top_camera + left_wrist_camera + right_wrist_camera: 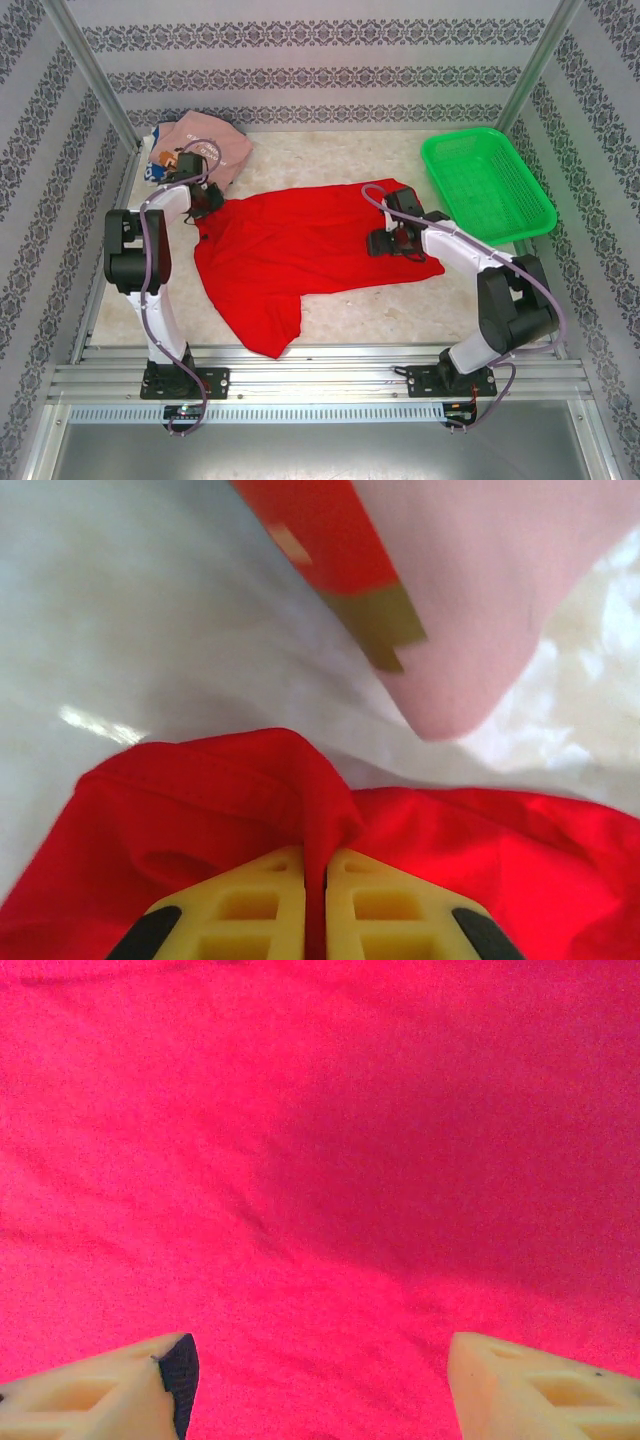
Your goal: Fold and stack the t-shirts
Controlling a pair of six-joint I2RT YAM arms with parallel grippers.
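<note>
Red shirt [290, 260]: lay spread across the middle of the table [390, 310].
Left gripper [315, 875]: clenched on a raised fold at the far-left edge of the red cloth.
Right gripper [320, 1385]: jaws apart above the red cloth's right side, grasping nothing.
Pink shirt [205, 145]: bunched in the far-left corner.
Basket [487, 185]: far right.
</note>
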